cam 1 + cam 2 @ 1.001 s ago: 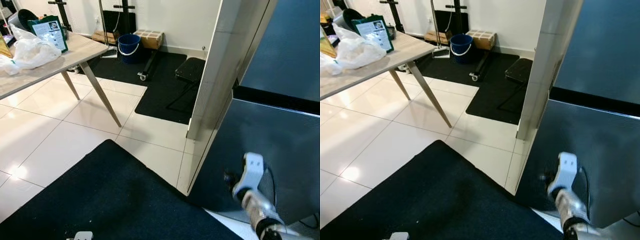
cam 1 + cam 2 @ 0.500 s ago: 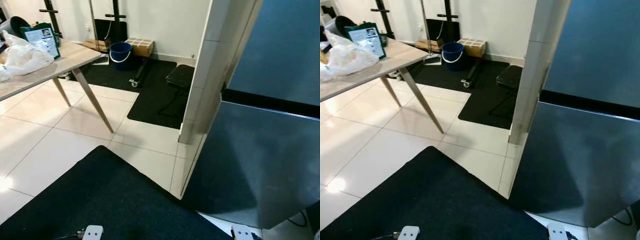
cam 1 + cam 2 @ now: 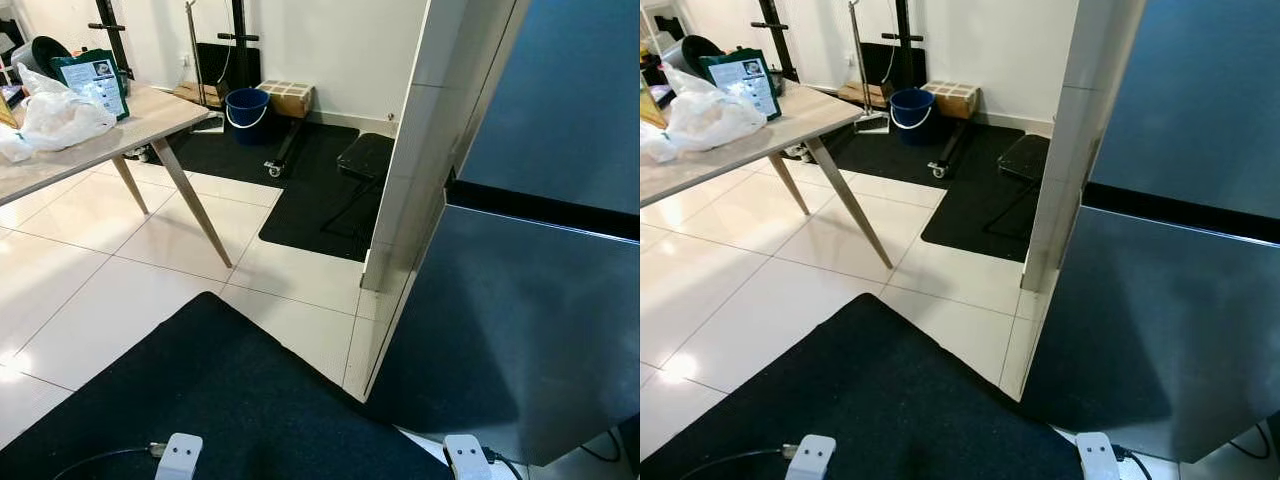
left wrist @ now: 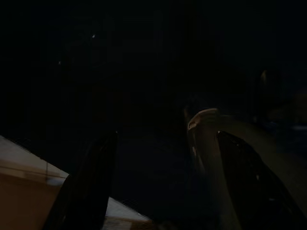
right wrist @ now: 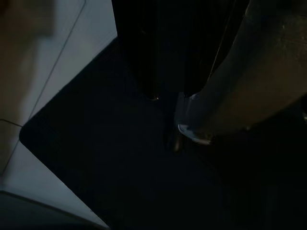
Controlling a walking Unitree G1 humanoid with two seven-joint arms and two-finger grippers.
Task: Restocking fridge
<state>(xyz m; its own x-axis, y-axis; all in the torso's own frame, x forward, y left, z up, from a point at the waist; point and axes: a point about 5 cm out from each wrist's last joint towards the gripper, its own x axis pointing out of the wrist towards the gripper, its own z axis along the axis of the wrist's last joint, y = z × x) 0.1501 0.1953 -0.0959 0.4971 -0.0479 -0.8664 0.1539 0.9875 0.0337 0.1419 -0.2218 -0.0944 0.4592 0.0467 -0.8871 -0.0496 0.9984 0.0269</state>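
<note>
Left eye view: we face the dark fridge [image 3: 530, 330] filling the right of the frame, its front upright and shut.
Both arms hang low at the bottom edge. In the dark left wrist view the left tool [image 4: 163, 191] has its fingers spread; the right tool's state we cannot tell. At upper left, the bench [image 3: 110, 135] carries a white bag [image 3: 60, 115]; a blue bucket [image 3: 246, 106] stands beyond.

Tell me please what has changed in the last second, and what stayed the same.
The right arm, raised before the fridge a second ago, has dropped; the right gripper now hangs low over the black mat. Nothing was taken or let go. The view shifted a little, so the camera moved. The table, bag and bucket stayed as they were.
</note>
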